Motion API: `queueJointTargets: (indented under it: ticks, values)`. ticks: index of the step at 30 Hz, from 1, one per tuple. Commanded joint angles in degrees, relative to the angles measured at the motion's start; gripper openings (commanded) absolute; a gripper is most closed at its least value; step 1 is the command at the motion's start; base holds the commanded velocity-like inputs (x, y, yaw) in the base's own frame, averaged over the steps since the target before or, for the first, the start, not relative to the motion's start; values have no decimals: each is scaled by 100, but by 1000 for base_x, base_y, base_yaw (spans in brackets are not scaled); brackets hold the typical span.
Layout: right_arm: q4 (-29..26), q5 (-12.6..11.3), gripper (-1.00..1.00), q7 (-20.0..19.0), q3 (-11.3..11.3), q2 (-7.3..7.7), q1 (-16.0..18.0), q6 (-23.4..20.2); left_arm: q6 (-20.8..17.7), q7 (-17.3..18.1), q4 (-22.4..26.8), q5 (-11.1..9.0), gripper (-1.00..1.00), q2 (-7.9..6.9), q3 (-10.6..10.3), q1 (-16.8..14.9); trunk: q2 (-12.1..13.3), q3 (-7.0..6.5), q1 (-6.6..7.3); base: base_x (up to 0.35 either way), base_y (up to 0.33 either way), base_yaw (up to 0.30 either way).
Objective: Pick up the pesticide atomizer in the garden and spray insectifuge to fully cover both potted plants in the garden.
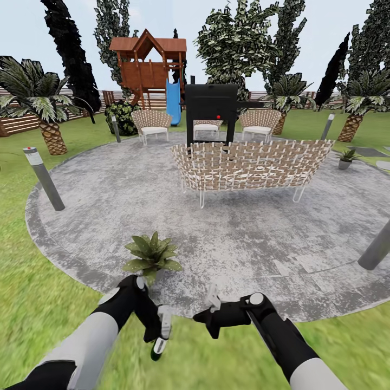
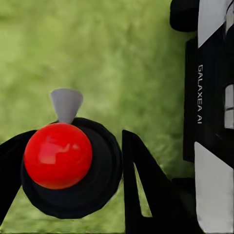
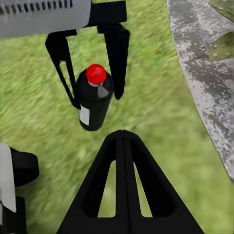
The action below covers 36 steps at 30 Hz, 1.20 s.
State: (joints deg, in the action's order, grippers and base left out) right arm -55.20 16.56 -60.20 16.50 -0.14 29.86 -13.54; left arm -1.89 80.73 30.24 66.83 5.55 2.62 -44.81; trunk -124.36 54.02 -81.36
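One atomizer (image 3: 95, 100) in left pincer (image 3: 95, 66); two potted plants (image 1: 152, 254) (image 1: 345, 157).

Both arms have pale grey forearm shells that give way to glossy black wrist segments. The left claw (image 1: 158, 335) and the right claw (image 1: 212, 303) end in black fingers (image 3: 119, 46) shaped as slim triangles with long open slots cut through them. A black panel with the white lettering "GALAXEA AI" (image 2: 200, 94) runs along the robot's body, set between white-grey plates and a rounded black joint.
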Motion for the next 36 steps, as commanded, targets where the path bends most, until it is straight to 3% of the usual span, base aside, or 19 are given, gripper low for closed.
queueJointTargets:
  ticks: [1,5,6,9,10,11,13,15,17,18,19,21,23,24,25,28,30,32,36]
  values:
    - [-9,9,-100,-21,-8,6,2,-54,-24,24,3,64,-100,-118,37,-1,-2,5,1,0,0,0]
    - [23,0,-100,-18,-29,32,2,-50,-25,4,-36,79,-100,-542,56,2,-2,5,1,0,0,0]
    - [314,-6,-100,-10,-37,72,2,-42,-16,-11,-185,40,-100,-724,177,6,-2,5,1,0,0,0]
    - [1569,-13,-100,36,-59,252,2,55,23,-193,-442,-77,-100,-910,637,7,-2,5,1,0,0,0]
    - [2168,-17,-100,47,-68,423,2,207,105,-298,-576,-138,-100,-995,832,7,-2,5,1,0,0,0]
    - [2732,-19,100,50,-72,640,2,517,250,-414,-752,-188,-100,-1067,991,7,-2,5,1,0,0,0]
    - [3962,-32,100,57,-81,1083,2,1240,524,-780,-1251,-245,-100,-1234,1262,7,-2,5,1,0,0,0]
    - [4760,-252,100,88,-113,1315,2,1454,648,-1066,-1725,-272,-100,-1402,1509,7,-2,5,1,0,0,0]
    - [4964,-1006,100,285,-171,1404,2,1503,831,-1305,-1986,-378,-100,-1534,1956,24,-2,5,1,0,0,0]
    - [4999,-1494,100,539,-185,1420,2,1512,873,-1530,-2051,-505,-100,-1587,2219,95,-2,5,1,0,0,0]
    - [5013,-1808,100,788,-191,1427,2,1515,889,-1767,-2075,-599,-100,-1611,2371,182,-2,5,1,0,0,0]
    - [5035,-2615,100,1843,-199,1435,2,1519,906,-2877,-2120,-921,-100,-1626,2660,433,-2,5,1,0,0,0]
    - [5042,-3053,100,2777,-205,1432,2,1520,908,-3714,-2283,-1311,-100,-1616,2744,555,-2,5,1,0,0,0]
    - [5043,-3215,100,3379,-208,1425,2,1520,910,-4168,-2466,-1685,-100,-1613,2770,605,-2,5,1,0,0,0]
    - [5044,-3361,100,4188,-214,1403,2,1521,915,-4808,-2699,-2359,-100,-1609,2780,638,-2,5,1,0,0,0]
    - [5051,-3612,100,4947,-215,1379,2,1521,924,-5690,-2859,-3431,-100,-1603,2786,694,-2,5,1,0,0,0]
    - [5053,-3926,100,5104,-215,1377,2,1521,1015,-5952,-2890,-3763,-100,-1601,2787,813,-2,5,1,0,0,0]
    - [5054,-4072,100,5141,-208,1372,2,1521,1203,-6019,-2897,-3852,-100,-1601,2788,870,-2,5,1,0,0,0]
    - [5067,-4101,100,5153,-186,1363,2,1514,1338,-6047,-2901,-3892,-100,-1574,2788,949,-2,5,1,0,0,0]
